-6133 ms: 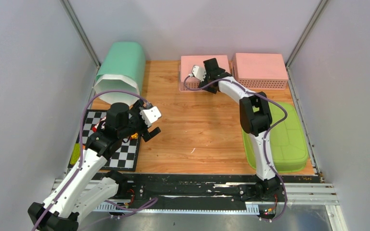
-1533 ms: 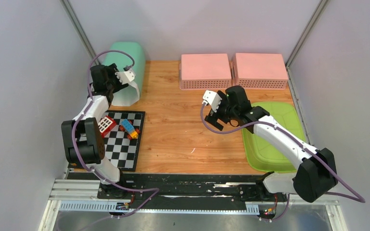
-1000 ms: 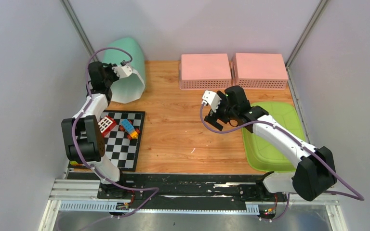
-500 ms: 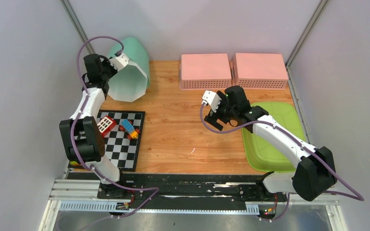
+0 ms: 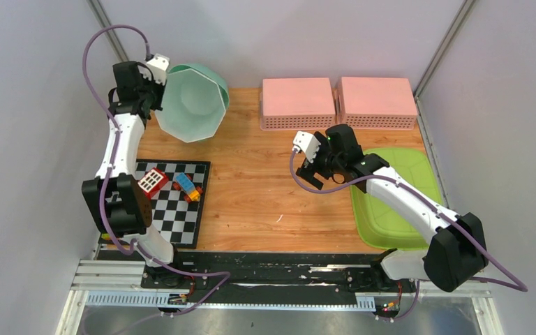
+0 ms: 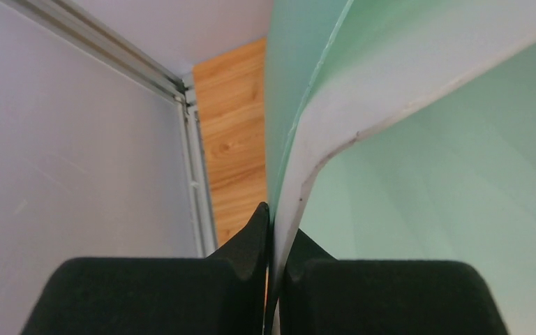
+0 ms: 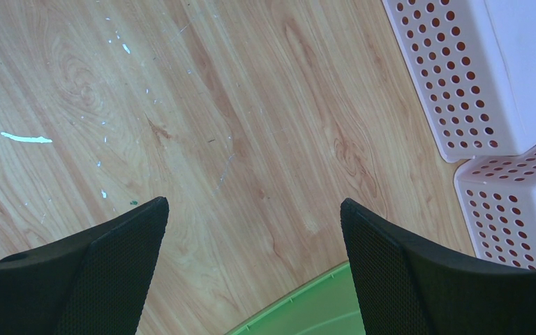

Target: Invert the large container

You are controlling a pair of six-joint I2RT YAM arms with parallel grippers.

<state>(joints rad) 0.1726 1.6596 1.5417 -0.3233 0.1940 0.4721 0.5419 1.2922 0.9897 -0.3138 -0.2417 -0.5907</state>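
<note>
Over the counter's (image 5: 265, 195) far left corner the tub (image 5: 194, 105) tilts, mouth facing the front. Left gripper (image 6: 273, 223) pinches its rim. Right gripper (image 7: 251, 209) hangs open, well apart.

Mint green all over the large octagonal plastic container (image 5: 194, 105), its rim edge paler, almost white. At the back, a pink perforated plastic basket (image 5: 298, 102) and a second pink perforated basket (image 5: 377, 101), their holes showing reddish. Lime green for the flat plastic tray (image 5: 412, 167). Black-and-white chequers on the square mat (image 5: 181, 220), carrying a red-and-white toy brick (image 5: 153, 181) and a blue toy brick (image 5: 184, 182). Warm brown grain runs across the wooden table (image 5: 272, 202). The arms are white and black, with purple cables.
</note>
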